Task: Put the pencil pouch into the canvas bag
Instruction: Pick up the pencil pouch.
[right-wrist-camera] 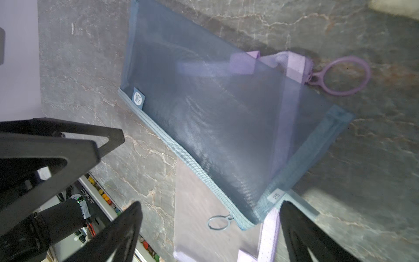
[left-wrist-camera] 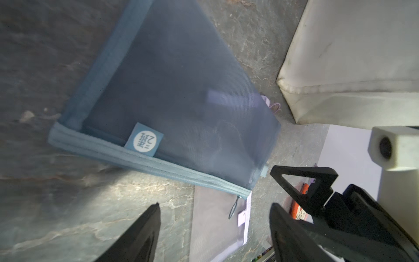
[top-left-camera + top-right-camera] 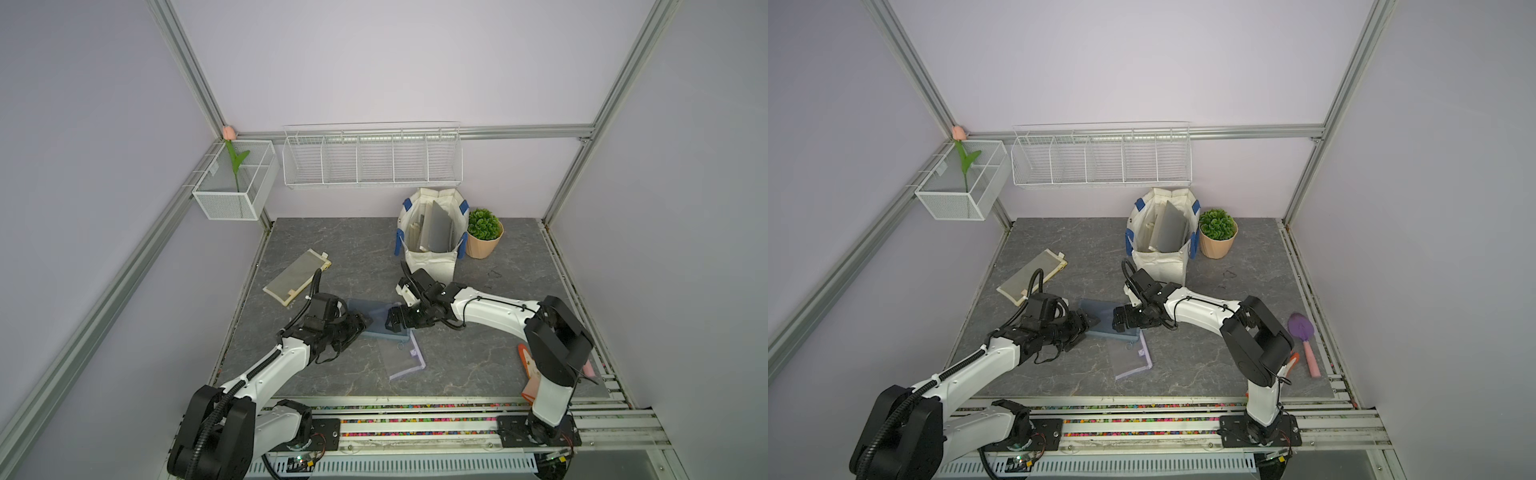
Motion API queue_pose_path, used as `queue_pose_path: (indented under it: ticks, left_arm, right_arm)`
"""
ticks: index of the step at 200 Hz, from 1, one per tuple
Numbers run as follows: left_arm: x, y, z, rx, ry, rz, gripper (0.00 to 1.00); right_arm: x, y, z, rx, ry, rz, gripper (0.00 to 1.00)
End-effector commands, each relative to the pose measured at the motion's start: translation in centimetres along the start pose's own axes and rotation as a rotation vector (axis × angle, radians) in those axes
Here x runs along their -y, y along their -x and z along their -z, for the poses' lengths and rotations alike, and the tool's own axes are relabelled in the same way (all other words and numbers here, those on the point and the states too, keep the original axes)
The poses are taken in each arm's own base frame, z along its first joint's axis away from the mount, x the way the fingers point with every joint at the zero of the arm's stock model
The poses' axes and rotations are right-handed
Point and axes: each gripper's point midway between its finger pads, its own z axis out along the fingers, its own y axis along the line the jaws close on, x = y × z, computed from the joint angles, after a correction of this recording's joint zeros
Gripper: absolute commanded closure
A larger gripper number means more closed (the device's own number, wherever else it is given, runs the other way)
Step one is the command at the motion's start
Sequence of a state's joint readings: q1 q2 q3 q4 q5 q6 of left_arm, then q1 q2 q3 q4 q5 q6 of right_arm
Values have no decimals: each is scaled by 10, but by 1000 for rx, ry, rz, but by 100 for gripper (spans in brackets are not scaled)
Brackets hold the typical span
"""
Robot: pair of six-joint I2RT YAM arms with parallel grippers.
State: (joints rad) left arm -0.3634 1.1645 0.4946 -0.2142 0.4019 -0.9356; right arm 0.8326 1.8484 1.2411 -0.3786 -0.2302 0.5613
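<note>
Blue mesh, thin and see-through: the pencil pouch [image 3: 374, 318] will likely handle as a light, limp thing that sags from whichever edge is pinched, though the weave should give the fingers some purchase. Its firmest parts look to be the paler bound zip edge and the stitched side seams. A hold on a corner of that binding therefore seems better than one on the slack middle.

It lies flat on the desk [image 3: 498, 332], in front of the canvas bag [image 3: 432, 266] on the robot's side and apart from it. Much of it overlaps a lilac pouch [image 3: 401, 359] lying farther still from the bag, so a careless pinch could take both. A small square label with a white disc sits by the zip, a blue-grey ring pull hangs at the zip's end, and the lilac shows faintly through the mesh.

The left pincer [image 2: 214, 205] and the right pincer [image 1: 212, 203] both stand released, grasping nothing, low at opposite ends of the pouch. The right one straddles the ring-pull corner; whether a finger touches the mesh I cannot tell.
</note>
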Motion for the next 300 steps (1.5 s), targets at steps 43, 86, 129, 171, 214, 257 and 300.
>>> queue_pose_path:
  ticks: [43,86,129,171,214,257,300]
  left_arm:
    - [-18,-8,-4,18,-21,109,27]
    - [-26,-2,-16,47,-25,175,28]
    - [-31,-3,-28,33,-35,211,30]
    - [-40,4,-35,69,-12,246,31]
    - [-41,15,-48,101,-41,275,33]
    - [-32,29,-61,119,-69,250,48]
    - [-17,42,-74,126,-126,231,71]
  right_arm:
    - [-1,-21,-23,-69,6,10,3]
    - [-32,11,0,-22,-15,132,3]
    - [-15,28,-28,-65,-65,119,2]
    - [7,7,-49,-140,-99,59,2]
    - [14,-17,-55,-177,-56,-33,2]
    - [-1,-27,-54,-177,6,-30,1]
    - [-9,-30,-52,-175,41,-9,1]
